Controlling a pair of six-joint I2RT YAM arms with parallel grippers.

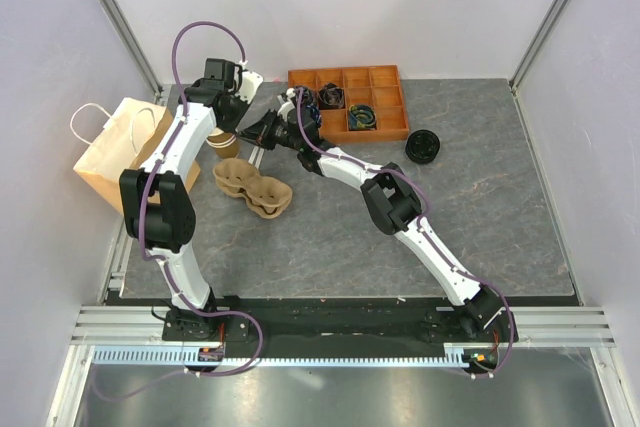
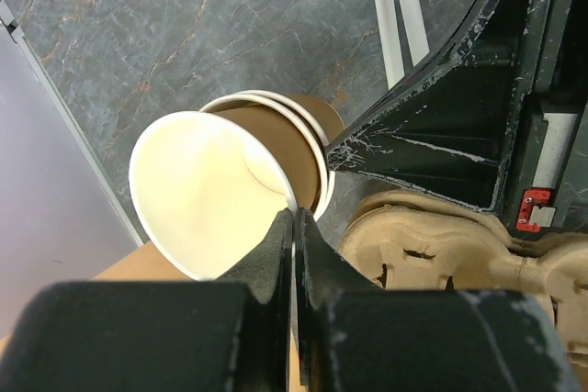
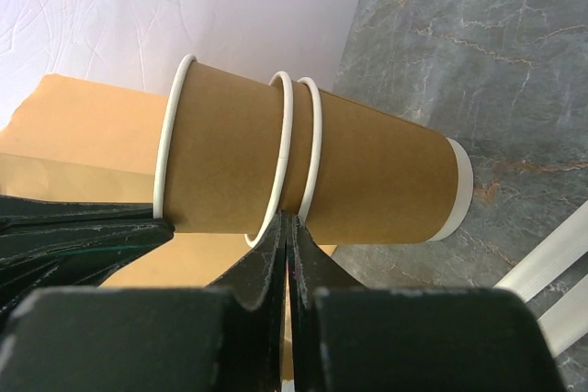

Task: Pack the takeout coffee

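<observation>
**Two pincers work a nested stack; no lidded coffee in sight**

Closest to the lens in the left wrist view, the left gripper has its jaws pressed together on the rim of the top cup, with the paper wall caught between them. That cup is nested in a stack of cups showing three rims, standing upright between the two arms. The right gripper meets the stack from the other side, its jaws also closed and its tips against the two lower rims. Whether a rim is actually nipped there I cannot tell. The opposed holds read as a way to peel one cup free: one arm draws the top cup while the other braces the rest.

This happens at the rear left of the table, just beside the paper bag and near the cup carrier, probably so a freed cup has a short trip. The orange tray and a loose black lid lie to the right, well apart from the stack.

The takeout coffee, a brown cup with its black lid on, shows in none of the views. Every cup here is lidless, so packing looks to be at an early step.
</observation>
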